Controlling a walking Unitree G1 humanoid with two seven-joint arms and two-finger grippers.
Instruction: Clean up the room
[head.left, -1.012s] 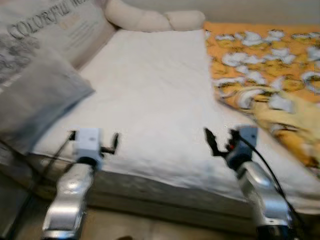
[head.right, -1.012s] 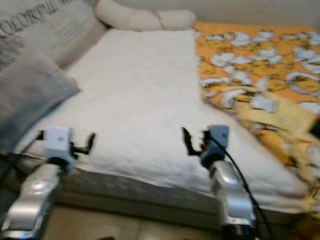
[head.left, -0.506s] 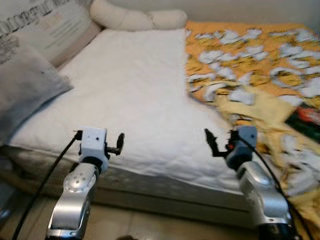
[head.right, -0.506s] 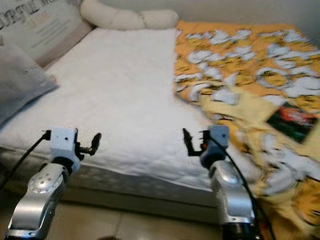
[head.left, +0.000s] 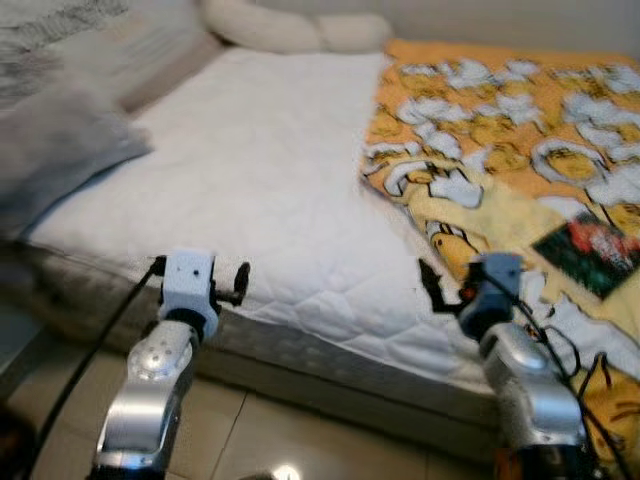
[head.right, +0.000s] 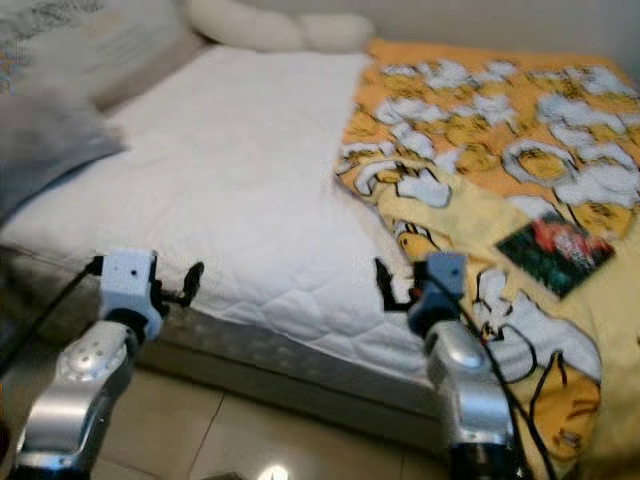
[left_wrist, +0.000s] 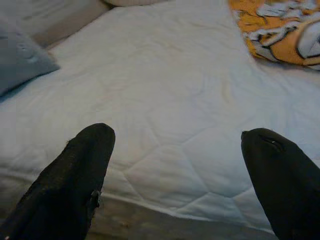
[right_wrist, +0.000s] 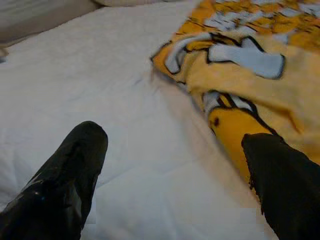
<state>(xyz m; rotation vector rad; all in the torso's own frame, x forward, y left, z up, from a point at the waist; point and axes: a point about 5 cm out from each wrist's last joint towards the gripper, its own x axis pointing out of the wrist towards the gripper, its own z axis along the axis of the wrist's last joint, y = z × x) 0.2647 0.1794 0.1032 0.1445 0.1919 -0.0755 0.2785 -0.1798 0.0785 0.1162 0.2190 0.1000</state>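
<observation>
Orange cartoon blanket (head.left: 520, 150) lies rumpled over the right half of the white mattress (head.left: 260, 170), both the left gripper (left_wrist: 175, 175) and right gripper (right_wrist: 170, 175) hover spread-fingered, empty, at the near edge, seemingly approaching; next, turning left along the bed.

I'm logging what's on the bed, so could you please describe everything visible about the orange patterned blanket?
The blanket is orange and yellow with white and black cartoon shapes, and looks soft and fleecy. It covers the bed's right side, rumpled, its left edge folded on the white quilted mattress and its near end hanging over the bed's edge. A dark flat item rests on it. The right gripper hovers open at its near edge.
</observation>
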